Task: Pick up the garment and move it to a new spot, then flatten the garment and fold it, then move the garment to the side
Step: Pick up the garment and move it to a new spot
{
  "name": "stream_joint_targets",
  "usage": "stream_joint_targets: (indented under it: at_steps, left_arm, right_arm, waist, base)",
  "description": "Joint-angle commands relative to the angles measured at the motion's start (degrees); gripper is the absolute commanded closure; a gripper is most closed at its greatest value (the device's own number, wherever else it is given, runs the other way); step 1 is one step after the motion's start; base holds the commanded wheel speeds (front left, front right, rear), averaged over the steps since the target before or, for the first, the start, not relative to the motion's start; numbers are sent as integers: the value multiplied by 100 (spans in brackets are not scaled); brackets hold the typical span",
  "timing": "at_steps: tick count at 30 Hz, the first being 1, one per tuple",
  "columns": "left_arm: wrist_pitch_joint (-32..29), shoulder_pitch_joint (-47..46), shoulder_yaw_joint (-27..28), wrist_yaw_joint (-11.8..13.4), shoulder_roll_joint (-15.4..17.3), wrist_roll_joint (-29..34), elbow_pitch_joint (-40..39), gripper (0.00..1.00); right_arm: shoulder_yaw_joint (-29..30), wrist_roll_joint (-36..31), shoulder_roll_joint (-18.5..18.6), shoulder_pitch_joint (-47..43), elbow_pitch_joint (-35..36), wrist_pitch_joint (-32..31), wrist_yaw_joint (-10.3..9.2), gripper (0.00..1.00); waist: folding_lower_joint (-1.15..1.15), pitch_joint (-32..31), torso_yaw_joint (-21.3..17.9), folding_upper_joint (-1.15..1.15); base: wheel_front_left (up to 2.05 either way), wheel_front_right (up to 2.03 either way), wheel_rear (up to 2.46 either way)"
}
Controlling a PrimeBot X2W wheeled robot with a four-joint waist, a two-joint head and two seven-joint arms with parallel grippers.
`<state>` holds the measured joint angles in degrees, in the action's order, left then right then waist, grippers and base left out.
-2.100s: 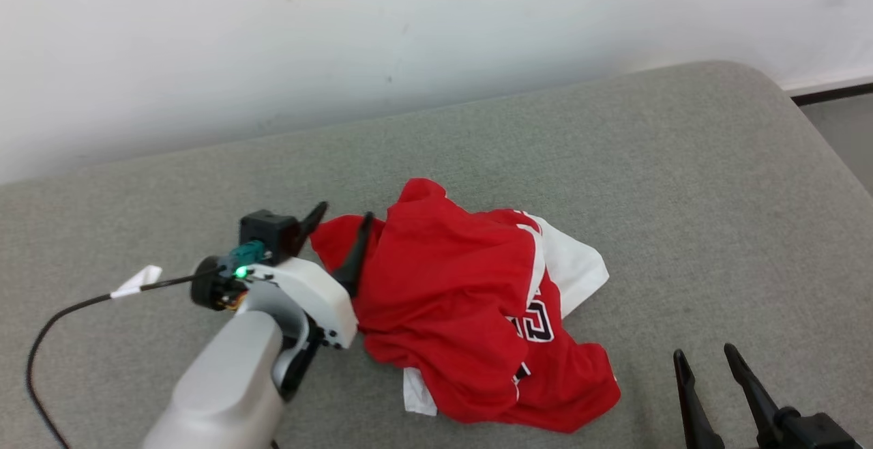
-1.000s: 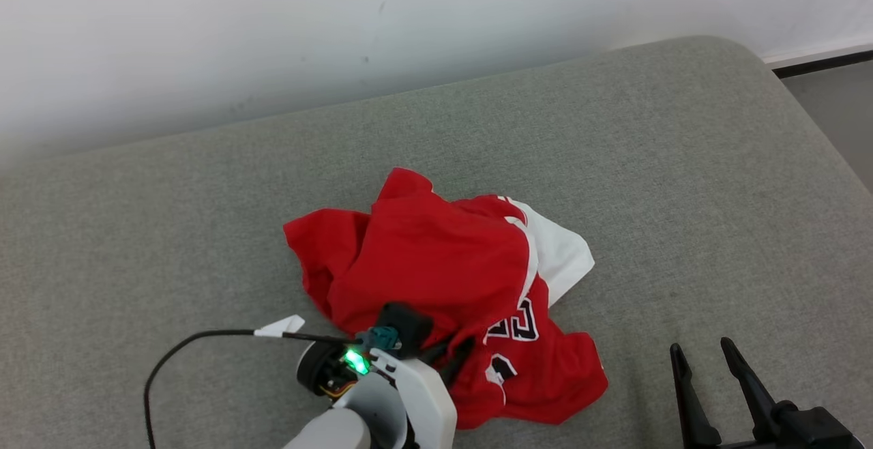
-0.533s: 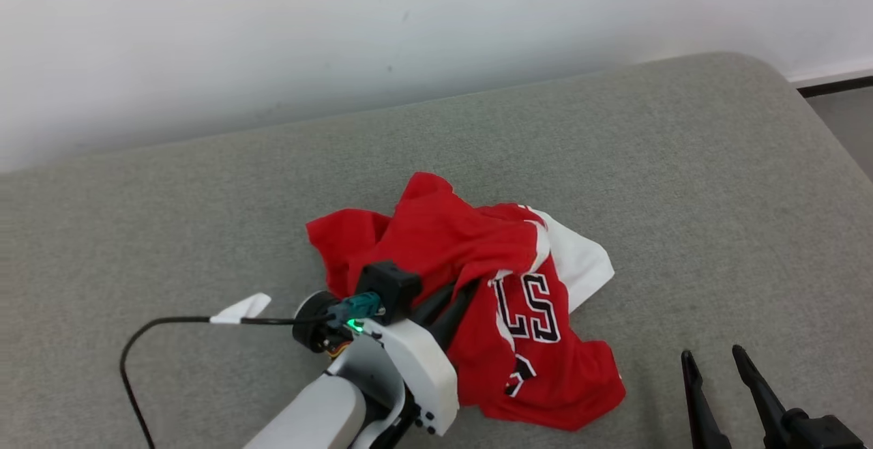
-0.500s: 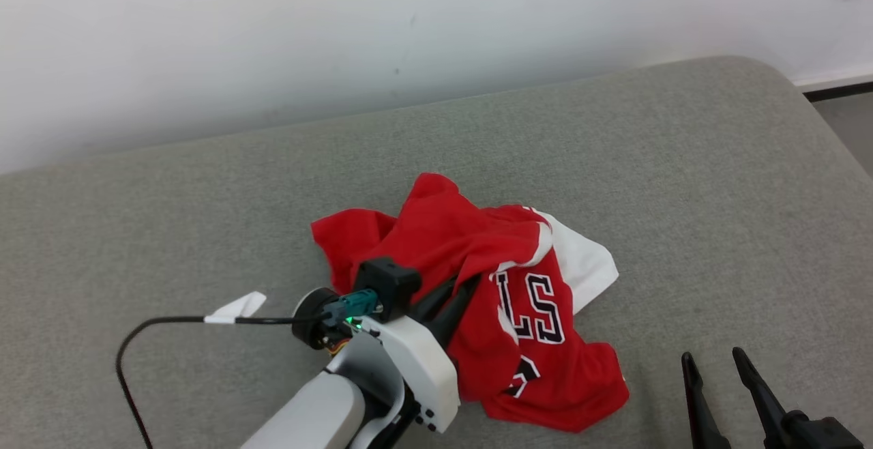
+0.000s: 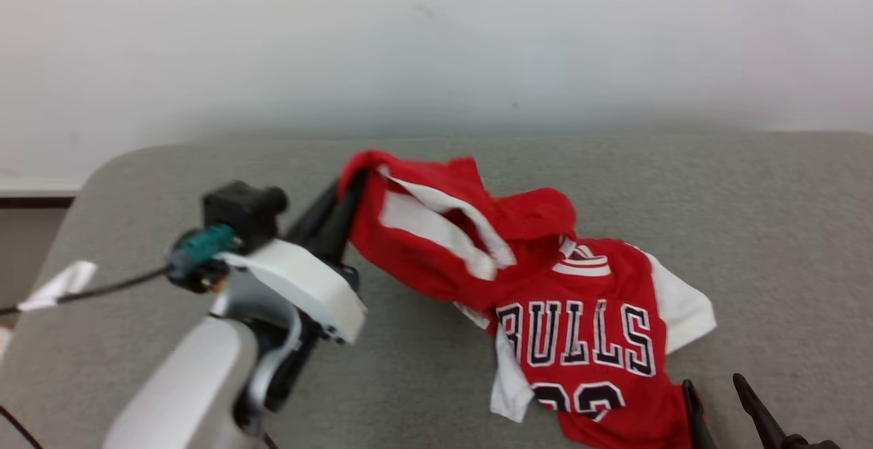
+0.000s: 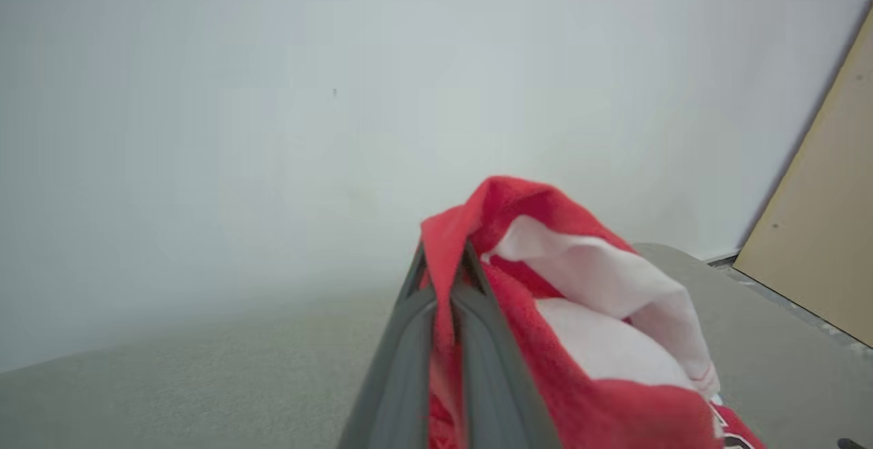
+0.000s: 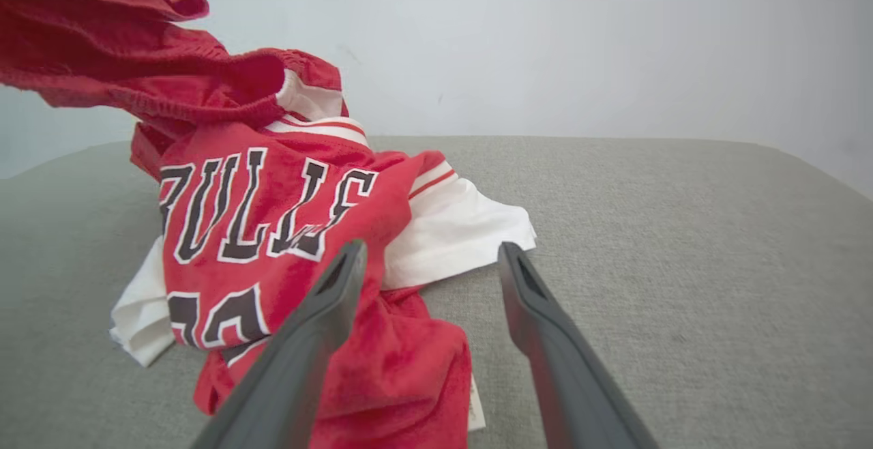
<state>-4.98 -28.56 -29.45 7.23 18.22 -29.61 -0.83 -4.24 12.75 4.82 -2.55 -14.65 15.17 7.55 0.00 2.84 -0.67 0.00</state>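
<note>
While the left gripper [image 5: 344,193] at nine o'clock clenches an edge of the crumpled red-and-white fabric shorts and a jersey lies toward five o'clock on the grey padded surface [image 5: 750,230], the right gripper [image 7: 431,251] gapes empty, so flattening and folding apparently remain.

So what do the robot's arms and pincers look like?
The left arm is a silver-grey forearm with a white wrist shell, a black camera block, a teal connector and a black cable tagged with white tape. The left pincer and right pincer each have two long tapered dark fingers.
</note>
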Motion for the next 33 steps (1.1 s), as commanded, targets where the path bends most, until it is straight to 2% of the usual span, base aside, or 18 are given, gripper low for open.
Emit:
stream_joint_targets:
  at_steps: [1,8,17,23,28,29,30,31,32,33]
  left_arm:
    - [-15,-137,157,27,135,-81,6,100]
    - [-109,-613,835,97,757,-196,494,100]
    - [-69,-965,1455,112,1369,-306,1390,100]
    - [-70,-1033,1423,163,1479,-199,2257,100]
    - [39,-1011,1367,135,1298,-274,3225,100]
    - [101,-1012,1382,137,1261,-296,3428,94]
    - [161,-1011,1390,139,1215,-331,3616,65]
    - [231,-1006,1366,150,1190,-281,3808,49]
    - [281,-998,1354,168,1140,-267,4010,0]
    - [334,-995,1368,169,1078,-319,4167,0]
  right_arm:
    - [-1,-27,42,-51,12,-4,-12,0]
    - [-83,-31,99,47,3,-4,-12,0]
    - [-116,-40,244,183,46,-4,-12,0]
    - [-170,-53,398,333,79,-4,-12,0]
    - [-246,-69,479,505,102,-4,-12,0]
    - [-251,-75,492,519,102,-4,-12,0]
    - [-249,-78,503,528,97,-4,-12,0]
    - [-248,-79,512,533,94,-4,-12,0]
    - [-250,-79,518,533,85,-4,-12,0]
    - [-252,-80,522,529,72,-4,-13,0]
  waist:
    - [0,-88,424,0]
    - [0,44,977,0]
    - [0,498,1223,0]
    - [0,848,1212,0]
    - [0,1082,1088,0]
    - [0,1116,1065,0]
    - [0,1139,1046,0]
    - [0,1153,1030,0]
    - [0,1156,1013,0]
    - [0,1153,994,0]
  base:
    - [0,0,0]
    - [0,0,0]
    - [0,0,0]
    - [0,0,0]
    - [0,0,0]
    - [0,0,0]
    - [0,0,0]
    - [0,0,0]
    - [0,0,0]
    - [0,0,0]
